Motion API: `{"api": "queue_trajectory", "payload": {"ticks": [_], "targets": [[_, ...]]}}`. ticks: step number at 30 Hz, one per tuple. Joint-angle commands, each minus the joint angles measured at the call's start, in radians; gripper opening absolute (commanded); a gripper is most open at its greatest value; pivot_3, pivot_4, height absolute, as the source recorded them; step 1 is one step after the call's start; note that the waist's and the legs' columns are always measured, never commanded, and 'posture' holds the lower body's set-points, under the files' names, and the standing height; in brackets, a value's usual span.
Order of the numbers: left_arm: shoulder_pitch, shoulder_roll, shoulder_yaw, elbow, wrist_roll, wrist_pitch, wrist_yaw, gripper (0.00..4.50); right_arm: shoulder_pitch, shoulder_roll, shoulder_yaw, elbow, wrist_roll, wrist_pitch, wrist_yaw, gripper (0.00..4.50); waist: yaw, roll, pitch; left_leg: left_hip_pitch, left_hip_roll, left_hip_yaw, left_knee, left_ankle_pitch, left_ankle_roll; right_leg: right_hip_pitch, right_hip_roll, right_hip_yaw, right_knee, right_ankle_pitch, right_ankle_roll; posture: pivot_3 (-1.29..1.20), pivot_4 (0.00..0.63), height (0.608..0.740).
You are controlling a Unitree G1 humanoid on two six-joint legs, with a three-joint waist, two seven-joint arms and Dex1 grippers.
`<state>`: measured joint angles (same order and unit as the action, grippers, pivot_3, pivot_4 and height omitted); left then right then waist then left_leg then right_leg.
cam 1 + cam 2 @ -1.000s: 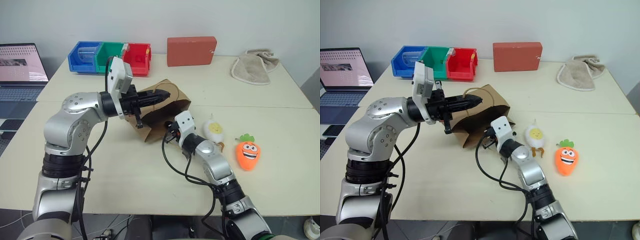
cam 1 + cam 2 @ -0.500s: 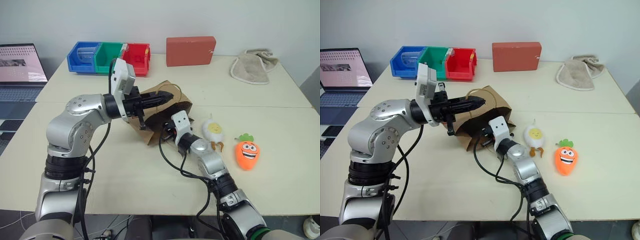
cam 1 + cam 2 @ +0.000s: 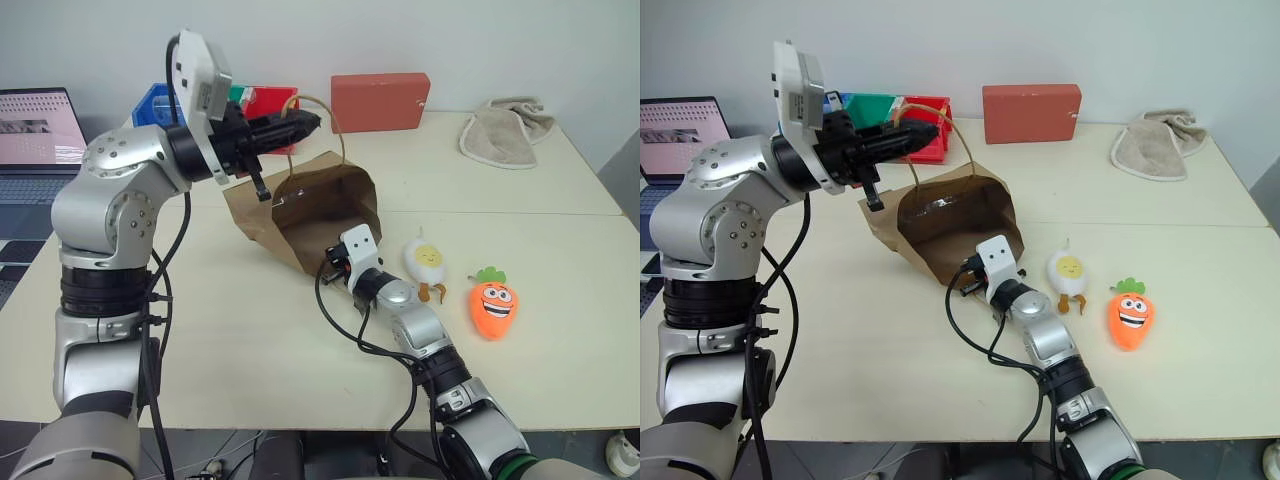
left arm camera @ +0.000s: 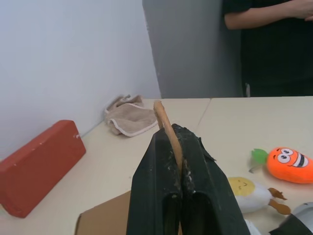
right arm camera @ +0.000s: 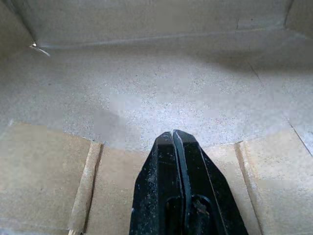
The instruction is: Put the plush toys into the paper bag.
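Note:
My left gripper [image 3: 308, 121] is shut on one tan loop handle [image 4: 165, 122] of the brown paper bag [image 3: 325, 205] and holds it up, so the bag's mouth gapes toward me. My right gripper [image 5: 174, 133] is shut with nothing in it, and its tip sits just inside the bag's mouth, low above the inner paper floor. Two plush toys lie on the table to the right of the bag. The white egg [image 3: 427, 260] is beside my right forearm. The orange carrot [image 3: 496, 306] lies further right.
A red block [image 3: 381, 100] and a beige towel [image 3: 505, 130] lie at the table's back. Coloured bins [image 3: 265, 100] stand behind my left arm and a laptop [image 3: 40, 130] is at the far left. A person [image 4: 274, 44] stands beyond the table.
My left gripper has risen with the handle, lifting the bag's top and opening its mouth wide. The right gripper now sits slightly lower, at the mouth's bottom edge.

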<state>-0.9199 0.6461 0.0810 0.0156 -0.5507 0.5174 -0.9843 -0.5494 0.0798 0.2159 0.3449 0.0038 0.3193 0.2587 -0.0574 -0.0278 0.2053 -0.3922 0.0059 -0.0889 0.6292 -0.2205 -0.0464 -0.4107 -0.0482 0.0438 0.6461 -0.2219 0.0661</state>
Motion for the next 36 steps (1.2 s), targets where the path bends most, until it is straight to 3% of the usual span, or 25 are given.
{"api": "queue_trajectory", "payload": {"ticks": [1,12,17,26,31,34,36], "targets": [[-0.035,0.015,0.028,0.0,0.002,-0.037,-0.012,0.0,0.009,0.001,-0.005,-0.005,-0.002,0.019,-0.004,0.02,0.0,0.0,0.0,0.0,0.0,0.0,0.0,0.0,0.0,0.0,0.0,0.0,0.0,0.0,0.0,0.0,0.15,0.74],[0.101,0.028,-0.03,-0.059,0.021,-0.046,-0.088,0.0,0.012,-0.004,0.001,-0.109,0.012,0.034,0.017,0.02,0.0,0.0,0.0,-0.001,0.003,0.0,0.0,0.0,0.0,-0.001,0.003,0.0,0.0,0.0,-0.001,0.0,0.15,0.74],[0.178,0.047,-0.056,-0.138,0.015,-0.032,-0.128,0.0,0.07,-0.062,0.049,-0.286,-0.007,0.062,0.061,0.02,0.002,0.0,0.0,-0.008,0.003,0.0,0.0,0.0,0.0,-0.009,0.003,0.001,0.001,0.001,-0.002,0.0,0.15,0.74],[0.205,0.036,-0.086,-0.152,0.042,-0.048,-0.125,0.0,0.09,-0.136,0.073,-0.455,0.017,0.189,0.147,0.02,0.001,0.0,0.0,-0.008,0.005,0.001,0.0,0.0,0.0,-0.009,0.005,0.001,0.001,0.001,-0.002,0.0,0.15,0.74],[0.232,0.041,-0.091,-0.158,0.051,-0.055,-0.132,0.0,0.086,-0.264,0.006,-0.666,0.131,0.332,0.281,0.02,0.002,0.0,0.0,-0.008,0.005,0.001,0.0,0.0,0.0,-0.009,0.005,0.001,0.001,0.001,-0.002,0.0,0.15,0.74],[0.245,0.048,-0.095,-0.162,0.061,-0.061,-0.134,0.0,0.087,-0.338,-0.046,-0.734,0.185,0.408,0.311,0.61,0.005,0.0,0.0,-0.008,0.005,0.0,0.0,0.0,0.0,-0.009,0.005,0.001,0.001,0.001,-0.002,0.0,0.15,0.74],[0.247,0.048,-0.087,-0.161,0.059,-0.06,-0.135,0.0,0.103,-0.426,-0.099,-0.795,0.229,0.453,0.362,1.32,0.006,0.0,0.0,-0.008,0.005,0.0,0.0,0.0,0.0,-0.009,0.006,0.001,0.001,0.001,-0.002,0.0,0.15,0.74]]}}
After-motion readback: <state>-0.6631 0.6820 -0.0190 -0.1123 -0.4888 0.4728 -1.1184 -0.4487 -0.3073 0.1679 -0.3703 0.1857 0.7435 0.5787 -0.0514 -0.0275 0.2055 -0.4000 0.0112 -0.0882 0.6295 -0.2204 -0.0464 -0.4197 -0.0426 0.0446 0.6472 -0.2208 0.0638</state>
